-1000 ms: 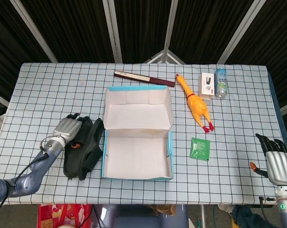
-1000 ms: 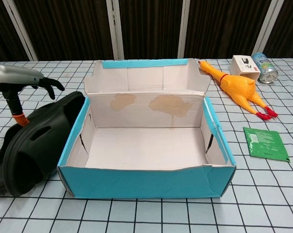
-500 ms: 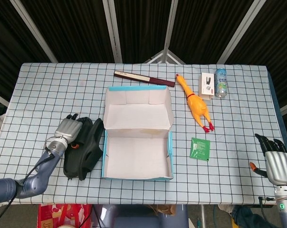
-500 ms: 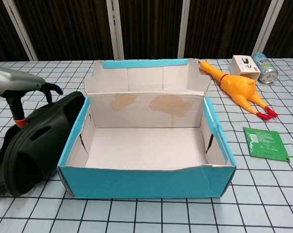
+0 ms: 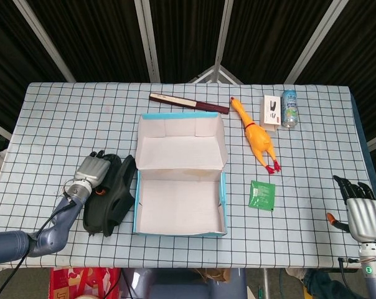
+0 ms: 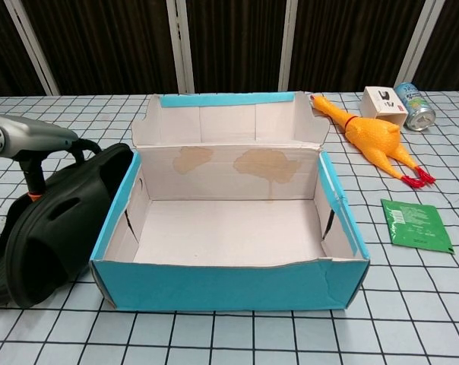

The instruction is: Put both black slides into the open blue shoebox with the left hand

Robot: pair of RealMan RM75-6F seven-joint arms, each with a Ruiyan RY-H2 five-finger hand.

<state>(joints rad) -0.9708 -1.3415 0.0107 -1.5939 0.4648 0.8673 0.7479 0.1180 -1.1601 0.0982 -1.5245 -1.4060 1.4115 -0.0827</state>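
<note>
From the head view, the left hand sits down over the black slides, stacked just left of the blue shoebox, seemingly setting up a grasp; the right hand idles, fingers loosely apart, empty. In the chest view, whether it grips yet, I can't tell.

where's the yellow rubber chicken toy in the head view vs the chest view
Head view: the yellow rubber chicken toy lies right of centre, just right of the open blue shoebox, red feet toward the camera.
Chest view: it lies upper right, behind the box's right corner.
Shared landmark: the white carton just right of the chicken.
</note>
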